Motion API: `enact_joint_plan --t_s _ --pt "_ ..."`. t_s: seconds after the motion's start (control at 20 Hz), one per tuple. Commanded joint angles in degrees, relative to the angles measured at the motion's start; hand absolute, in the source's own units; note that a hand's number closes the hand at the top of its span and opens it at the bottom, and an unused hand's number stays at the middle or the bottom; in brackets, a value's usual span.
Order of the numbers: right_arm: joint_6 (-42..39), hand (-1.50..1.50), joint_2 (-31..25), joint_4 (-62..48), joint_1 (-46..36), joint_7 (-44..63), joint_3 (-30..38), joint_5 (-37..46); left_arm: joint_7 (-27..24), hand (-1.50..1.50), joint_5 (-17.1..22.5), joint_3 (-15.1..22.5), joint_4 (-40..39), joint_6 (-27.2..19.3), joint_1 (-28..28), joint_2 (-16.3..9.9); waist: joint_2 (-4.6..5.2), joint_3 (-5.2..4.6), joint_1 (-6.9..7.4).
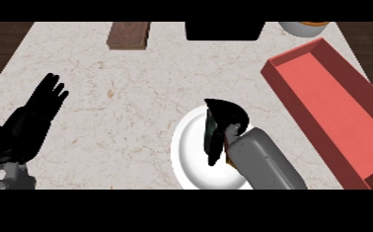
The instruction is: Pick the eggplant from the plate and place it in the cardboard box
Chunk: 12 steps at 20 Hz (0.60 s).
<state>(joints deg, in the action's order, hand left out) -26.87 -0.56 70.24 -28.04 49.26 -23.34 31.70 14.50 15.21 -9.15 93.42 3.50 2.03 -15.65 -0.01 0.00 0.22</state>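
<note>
A white plate (191, 163) lies on the marble counter, near its front edge and right of centre. My right hand (226, 115) is over the plate's right half, its fingers curled down towards the plate. The eggplant is hidden inside that dark curl, so I cannot make out its shape. The box (324, 102) is long, open and red. It stands at the right and runs from the back towards the front, a short way right of the plate. My left hand (40, 110) rests open at the far left, fingers up.
A brown wooden block (129, 34) lies at the back left. A black object (224, 30) sits at the back centre. A pale bowl (304, 27) with something orange in it stands at the back right. Bare counter spans the middle between my hands.
</note>
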Motion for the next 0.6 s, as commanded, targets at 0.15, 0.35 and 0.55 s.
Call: enact_joint_plan --t_s 0.15,0.35,0.55 --pt "2.5 1.5 0.5 -6.1 -2.7 -5.8 2.8 4.0 2.6 0.0 -2.2 1.2 4.6 -0.9 -2.0 2.4 0.02 0.01 0.16" --pt "2.2 1.5 -0.4 -5.7 -2.2 -11.3 3.2 6.1 -1.0 0.0 -2.7 -0.5 -1.7 0.4 -0.4 2.6 0.04 0.0 -0.02" --pt "3.1 1.5 0.0 -4.5 -0.8 -12.7 2.9 8.0 0.4 0.0 -3.9 0.5 1.5 -0.9 -0.1 4.0 0.0 0.0 -0.09"
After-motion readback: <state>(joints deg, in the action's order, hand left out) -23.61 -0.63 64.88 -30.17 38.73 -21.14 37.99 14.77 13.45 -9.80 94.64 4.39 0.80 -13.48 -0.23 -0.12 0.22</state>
